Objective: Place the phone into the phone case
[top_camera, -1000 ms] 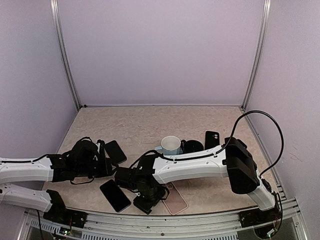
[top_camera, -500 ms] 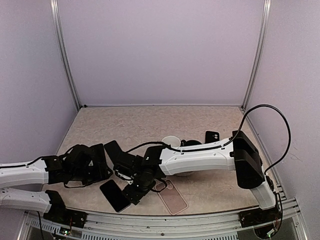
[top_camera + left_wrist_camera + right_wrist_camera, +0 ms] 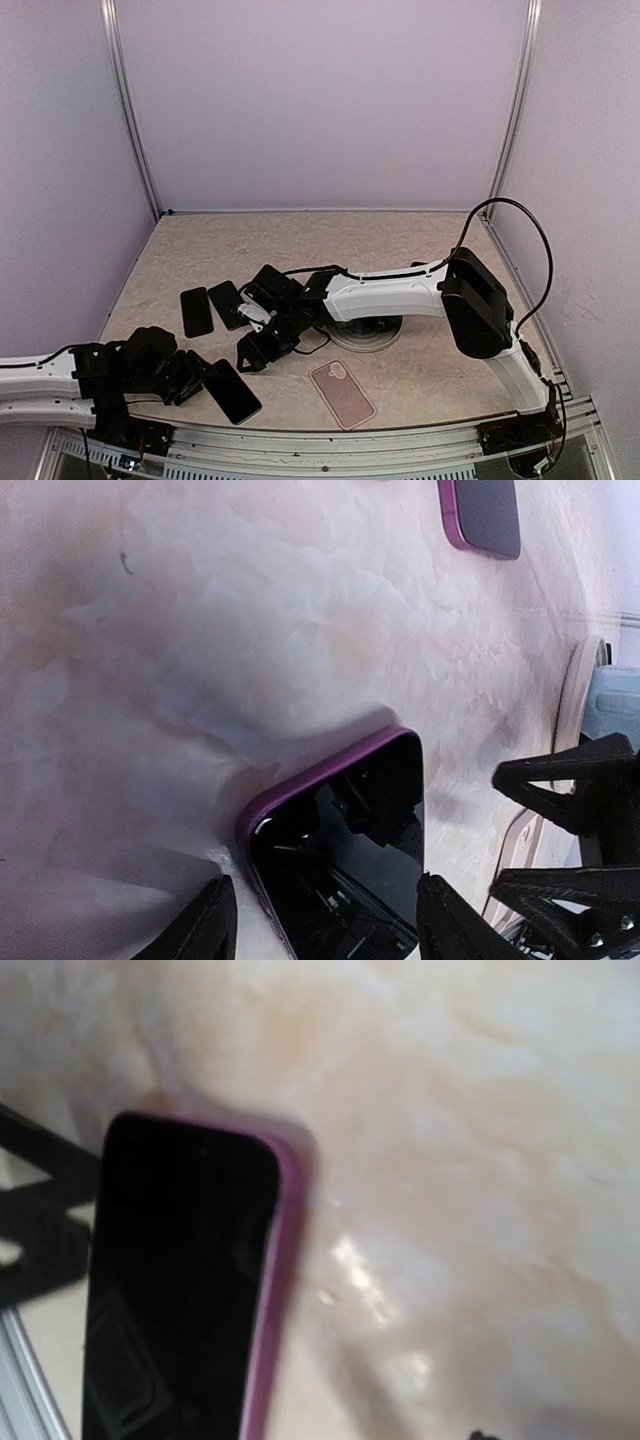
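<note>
Near the front edge the phone (image 3: 232,390) lies flat, long axis far-left to near-right; left gripper (image 3: 198,377), the nearer, straddles its left end, pinching or not I cannot tell; right gripper (image 3: 250,352) hangs just beyond, fingers spread, empty; pink case (image 3: 342,393) lies right of the phone

Phone (image 3: 232,391) left of phone case (image 3: 342,393)

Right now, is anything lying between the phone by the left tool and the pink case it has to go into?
Nothing visible lies between the phone and the pink case; only bare table separates them. The right tool hangs just beyond that path and may crowd it.
</note>
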### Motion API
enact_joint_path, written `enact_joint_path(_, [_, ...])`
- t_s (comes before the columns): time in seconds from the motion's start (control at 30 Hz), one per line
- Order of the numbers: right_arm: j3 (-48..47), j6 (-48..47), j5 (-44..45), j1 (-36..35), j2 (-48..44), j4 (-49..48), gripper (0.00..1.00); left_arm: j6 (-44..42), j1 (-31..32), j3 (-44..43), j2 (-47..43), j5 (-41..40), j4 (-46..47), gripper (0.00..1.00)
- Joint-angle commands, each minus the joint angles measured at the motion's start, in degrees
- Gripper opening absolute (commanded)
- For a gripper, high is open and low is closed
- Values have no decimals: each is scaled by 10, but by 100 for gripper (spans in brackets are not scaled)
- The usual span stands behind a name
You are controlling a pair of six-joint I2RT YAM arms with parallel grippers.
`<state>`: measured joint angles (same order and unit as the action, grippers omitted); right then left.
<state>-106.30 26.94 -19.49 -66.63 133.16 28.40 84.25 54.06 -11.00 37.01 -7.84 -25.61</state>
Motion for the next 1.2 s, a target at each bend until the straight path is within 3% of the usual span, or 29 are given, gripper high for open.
enact_joint_path(0.0, [-38,8,-60,-8,49,5,62,12,2,22,59,30,31,61])
enact_joint_path(0.13, [-46,15,-61,-8,63,16,63,-9,-4,24,94,36,71,59])
enact_joint_path(0.3, [-56,36,-126,-8,87,-10,63,-17,-26,50,112,49,119,56])
enact_joint_path(0.57, [-14,98,-207,-4,54,-150,63,-10,-45,83,120,46,211,55])
enact_joint_path(0.8, [35,121,-187,0,-3,-220,63,-13,-58,94,117,40,249,50])
enact_joint_path(0.93, [50,116,-182,1,-2,-210,63,-30,-57,87,111,43,282,36])
enact_joint_path(1.17, [130,112,-151,11,-58,-211,63,-38,-56,75,68,18,226,0])
